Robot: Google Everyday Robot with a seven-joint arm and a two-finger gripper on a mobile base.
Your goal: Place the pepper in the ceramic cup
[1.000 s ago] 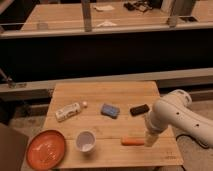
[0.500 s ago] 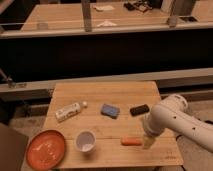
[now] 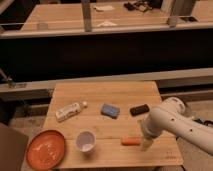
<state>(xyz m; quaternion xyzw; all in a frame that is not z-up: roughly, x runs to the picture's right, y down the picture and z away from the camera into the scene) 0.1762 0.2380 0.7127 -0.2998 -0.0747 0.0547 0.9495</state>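
Taking the middle of the wooden table [image 3: 105, 95] as the dial, with twelve at its far edge, the pepper [image 3: 130, 141] lies flat at about five o'clock, close to the near edge and pointing left to right. The gripper [image 3: 145, 145] hangs well above the table, near the pepper's right end. Its jaws are spread wide with nothing clasped in them. The white arm [image 3: 172, 122] comes in over the table's right edge from three o'clock, so that side is taken up.

The cup [image 3: 85, 141] stands upright at seven o'clock, mouth up, also near the front edge. It sits at nine o'clock from the pepper, with a stretch of bare wood between the two.

An orange plate [image 3: 46, 149] fills the near left corner at eight o'clock, its rim reaching the table's edge and close to the cup without touching it. A white bottle [image 3: 67, 111] lies on its side at ten o'clock. A blue block [image 3: 109, 110] sits just past the centre, and a black block [image 3: 139, 109] sits at two o'clock. The far half of the tabletop behind these three is bare wood.
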